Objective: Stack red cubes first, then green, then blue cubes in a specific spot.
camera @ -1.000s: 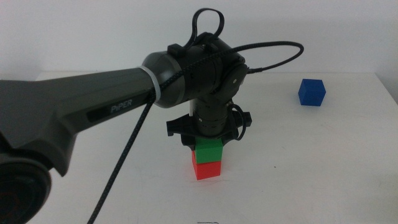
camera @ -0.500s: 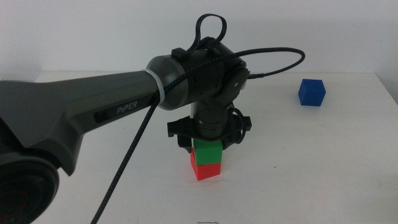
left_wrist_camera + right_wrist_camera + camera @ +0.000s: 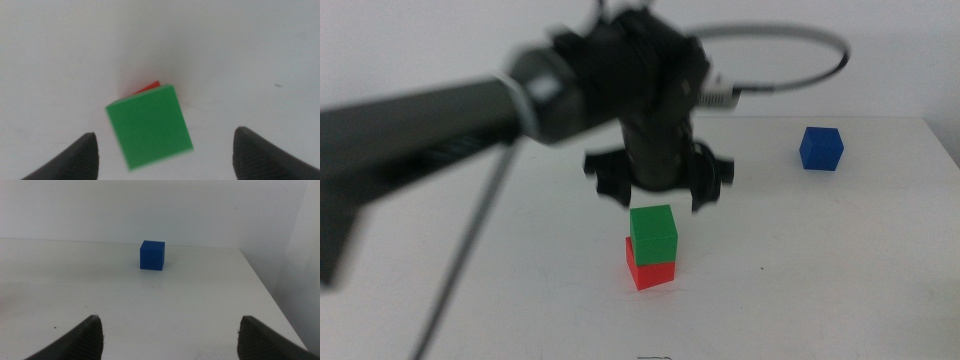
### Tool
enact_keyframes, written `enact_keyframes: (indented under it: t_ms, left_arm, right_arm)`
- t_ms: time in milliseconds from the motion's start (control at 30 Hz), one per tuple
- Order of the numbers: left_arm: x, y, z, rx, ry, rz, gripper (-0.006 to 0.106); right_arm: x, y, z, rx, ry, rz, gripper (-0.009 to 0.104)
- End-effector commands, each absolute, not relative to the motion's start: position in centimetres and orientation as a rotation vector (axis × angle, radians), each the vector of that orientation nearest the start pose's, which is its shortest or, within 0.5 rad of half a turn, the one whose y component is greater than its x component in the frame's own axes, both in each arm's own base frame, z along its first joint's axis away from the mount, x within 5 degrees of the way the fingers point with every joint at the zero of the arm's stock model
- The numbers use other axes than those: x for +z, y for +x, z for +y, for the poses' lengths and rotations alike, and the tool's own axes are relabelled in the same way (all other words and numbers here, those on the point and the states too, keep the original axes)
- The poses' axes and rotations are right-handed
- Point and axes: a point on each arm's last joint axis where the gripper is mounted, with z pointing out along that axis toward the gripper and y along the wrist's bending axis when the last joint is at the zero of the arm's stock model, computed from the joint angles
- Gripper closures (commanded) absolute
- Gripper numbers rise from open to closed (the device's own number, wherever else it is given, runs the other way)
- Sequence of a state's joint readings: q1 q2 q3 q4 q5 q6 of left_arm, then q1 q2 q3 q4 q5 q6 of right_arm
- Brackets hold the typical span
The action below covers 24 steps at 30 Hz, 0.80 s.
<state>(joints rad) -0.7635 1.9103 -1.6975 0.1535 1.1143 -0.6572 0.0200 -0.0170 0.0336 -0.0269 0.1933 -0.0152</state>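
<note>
Green cube (image 3: 653,234) sits on top of the red cube (image 3: 650,271) near the middle of the white desk (image 3: 840,280), turned a little off square so a sliver of red shows past one green edge in the left wrist view. That makes two of the three layers done. The left hand (image 3: 658,185) hangs above and just behind the pair, blurred, its jaws spread wide on either side of the stack and gripping nothing; the green cube stands free of it. What is left is the blue cube (image 3: 821,148), which rests alone toward the far right of the desk, well apart from the stack. The right hand (image 3: 170,332) is out of the middle view; its own camera shows wide-spread, empty jaws facing the blue cube across bare desk, so it looks best placed to fetch the last piece.
</note>
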Motion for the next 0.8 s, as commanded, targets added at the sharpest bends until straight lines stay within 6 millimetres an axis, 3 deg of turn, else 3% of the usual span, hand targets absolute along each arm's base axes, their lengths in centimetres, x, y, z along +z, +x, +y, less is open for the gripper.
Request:
enact_keyframes:
  t_ms: [0, 133, 233, 333, 533, 767]
  left_arm:
    - [35.2, 28.7, -25.8, -0.254, 0.306, 2.618, 0.011]
    - [39.5, 26.7, -23.2, -0.216, 0.450, 2.486, 0.011]
    - [41.6, 25.4, -20.5, -0.137, 0.585, 2.450, 0.010]
    - [43.1, 23.6, -17.0, -0.201, 0.688, 2.423, 0.010]
    - [42.7, 19.8, -11.4, -0.406, 0.661, 2.296, 0.010]
    - [41.6, 17.0, -9.7, -0.513, 0.638, 2.176, 0.010]
  right_arm:
    - [20.0, 5.4, 0.0, -0.040, -0.054, 1.579, 0.017]
    - [20.0, 5.4, 0.0, -0.040, -0.054, 1.579, 0.017]
    - [20.0, 5.4, 0.0, -0.040, -0.054, 1.579, 0.017]
    - [20.0, 5.4, 0.0, -0.040, -0.054, 1.579, 0.017]
    - [20.0, 5.4, 0.0, -0.040, -0.054, 1.579, 0.017]
    - [20.0, 5.4, 0.0, -0.040, -0.054, 1.579, 0.017]
